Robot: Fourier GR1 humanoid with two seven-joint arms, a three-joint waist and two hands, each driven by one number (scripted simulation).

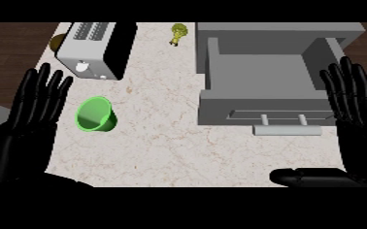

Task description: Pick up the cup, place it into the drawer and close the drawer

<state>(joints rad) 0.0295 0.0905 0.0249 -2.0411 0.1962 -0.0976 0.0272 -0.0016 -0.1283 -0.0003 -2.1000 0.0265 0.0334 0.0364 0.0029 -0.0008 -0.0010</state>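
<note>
The green cup (95, 115) sits on the pale surface (165, 145), left of middle, mouth pointing up toward the camera, nothing touching it. The left robot hand (34, 107) is just beside it on the left, fingers straight and spread, holding nothing. Behind the cup there's a toaster (91, 48), near but apart.

Over on the right the grey drawer (261, 75) stands pulled out, nothing in it that I can see, with its handle (285, 130) facing the near edge. The right robot hand (349, 97) is by the drawer's right side, also released, fingers up.

So the pickup hasn't started yet, I reckon. For this step I'd bring the left robot hand in from the side, wrap round the cup's wall rather than pinching the rim, and lift straight up so it doesn't get knocked toward the toaster. It's a long carry across to the drawer after that, so keep it level.
</note>
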